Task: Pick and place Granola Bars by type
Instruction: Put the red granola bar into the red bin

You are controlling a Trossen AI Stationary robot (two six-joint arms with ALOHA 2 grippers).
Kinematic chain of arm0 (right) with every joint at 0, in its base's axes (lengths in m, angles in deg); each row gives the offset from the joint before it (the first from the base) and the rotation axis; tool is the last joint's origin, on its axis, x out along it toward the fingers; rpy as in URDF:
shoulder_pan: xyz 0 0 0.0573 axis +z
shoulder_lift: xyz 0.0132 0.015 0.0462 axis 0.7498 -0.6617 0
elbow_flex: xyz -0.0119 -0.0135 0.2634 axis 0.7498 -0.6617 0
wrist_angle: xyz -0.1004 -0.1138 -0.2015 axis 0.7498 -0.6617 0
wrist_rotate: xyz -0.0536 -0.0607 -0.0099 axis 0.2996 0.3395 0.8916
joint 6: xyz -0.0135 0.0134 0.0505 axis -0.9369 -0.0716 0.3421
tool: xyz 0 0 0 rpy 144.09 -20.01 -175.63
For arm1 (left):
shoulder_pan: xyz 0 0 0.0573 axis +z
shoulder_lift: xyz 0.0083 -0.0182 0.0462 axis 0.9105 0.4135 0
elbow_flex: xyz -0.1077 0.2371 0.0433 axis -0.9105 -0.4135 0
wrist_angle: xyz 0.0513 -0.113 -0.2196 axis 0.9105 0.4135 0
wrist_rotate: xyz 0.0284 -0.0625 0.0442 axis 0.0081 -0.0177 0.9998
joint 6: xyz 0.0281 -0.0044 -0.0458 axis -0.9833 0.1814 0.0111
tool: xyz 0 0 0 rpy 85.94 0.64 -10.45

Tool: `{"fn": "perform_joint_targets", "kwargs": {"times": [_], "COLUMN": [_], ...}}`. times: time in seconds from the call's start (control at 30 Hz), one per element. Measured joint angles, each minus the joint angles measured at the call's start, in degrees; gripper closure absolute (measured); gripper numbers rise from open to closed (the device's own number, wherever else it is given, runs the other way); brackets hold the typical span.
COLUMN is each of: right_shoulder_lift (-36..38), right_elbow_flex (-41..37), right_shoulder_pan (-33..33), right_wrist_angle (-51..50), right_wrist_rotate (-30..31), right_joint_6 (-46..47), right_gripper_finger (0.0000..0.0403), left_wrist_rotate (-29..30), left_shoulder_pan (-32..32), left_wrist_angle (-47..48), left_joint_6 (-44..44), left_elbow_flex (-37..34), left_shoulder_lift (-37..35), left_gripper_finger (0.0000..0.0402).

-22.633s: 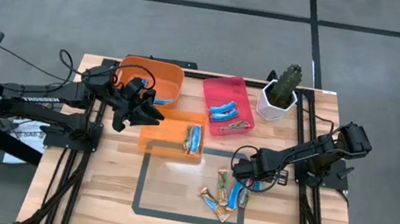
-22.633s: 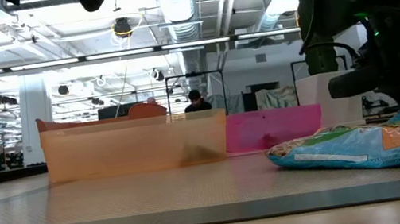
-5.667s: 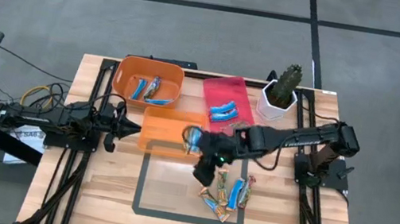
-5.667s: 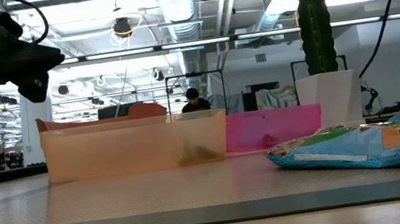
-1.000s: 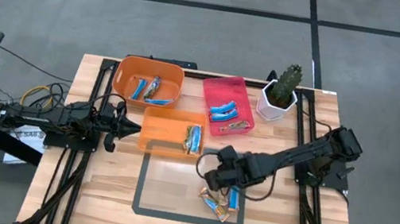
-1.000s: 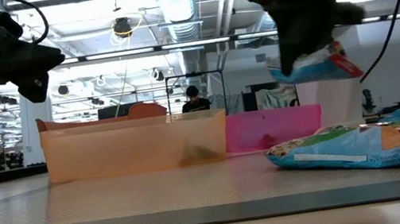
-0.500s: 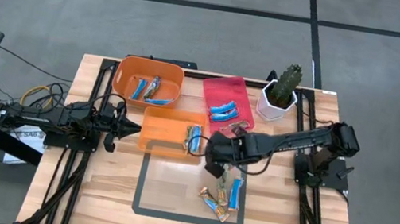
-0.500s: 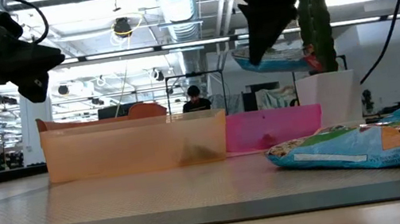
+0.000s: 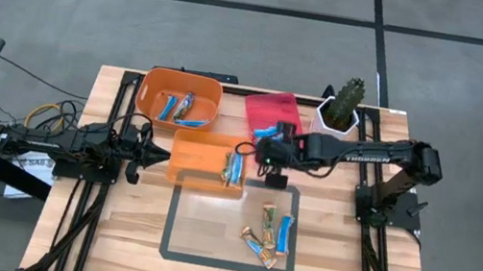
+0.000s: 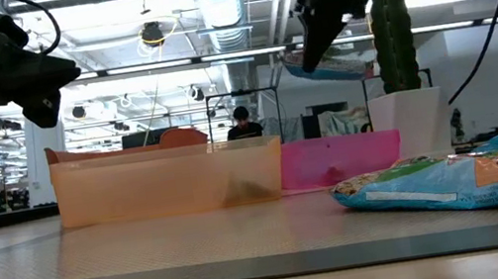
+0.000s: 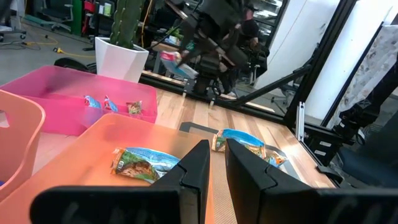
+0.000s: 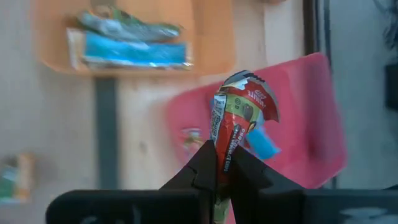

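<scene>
The right gripper [image 9: 270, 150] sits near the middle of the high view, over the near edge of the pink bin [image 9: 265, 110], its arm stretching in from the right side of the bench [image 9: 110, 231]. Its fingers [image 12: 202, 168] are closed on a red and tan granola bar [image 12: 239, 121], which stands up between them in the right wrist view, with the pink bin and a blue bar in it beneath. In the low view the gripper hangs high in the upper middle of the frame, the bar [image 10: 333, 66] lifted well clear of the bench.

The left gripper [image 9: 166, 153] is held up at the left of the high view, just beside the left end of the flat orange tray [image 9: 193, 162]. Its fingers [image 11: 199, 171] stand close together with a narrow gap and hold nothing.

The orange tray carries bars at its right end [image 9: 233, 165]. The round orange bin [image 9: 182, 82] at the upper left of the bench holds a few bars too. Three more bars [image 9: 267, 235] lie loose inside the taped rectangle [image 9: 171, 222] in the lower middle. A potted cactus [image 9: 345, 98] stands at the upper right of the bench.
</scene>
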Motion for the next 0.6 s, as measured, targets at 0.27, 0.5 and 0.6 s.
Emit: {"fn": "perform_joint_targets", "kwargs": {"times": [0.27, 0.5, 0.6], "right_shoulder_lift": [-0.1, -0.1, -0.1], "right_elbow_flex": [0.0, -0.8, -2.6], "right_shoulder_pan": [-6.2, -9.7, -10.8], "right_wrist_angle": [2.1, 9.4, 12.1], "right_wrist_rotate": [0.0, -0.4, -0.6], "right_joint_6": [-20.8, -30.9, -32.9], "right_gripper_finger": [0.0383, 0.0384, 0.0382], "left_wrist_rotate": [0.0, 0.0, 0.0], "left_shoulder_pan": [0.0, 0.0, 0.0], "left_wrist_angle": [0.0, 0.0, 0.0], "left_joint_6": [0.0, 0.0, 0.0], "left_elbow_flex": [0.0, 0.0, 0.0], "left_shoulder_lift": [0.0, 0.0, 0.0], "left_gripper_finger": [0.0358, 0.0358, 0.0358]}}
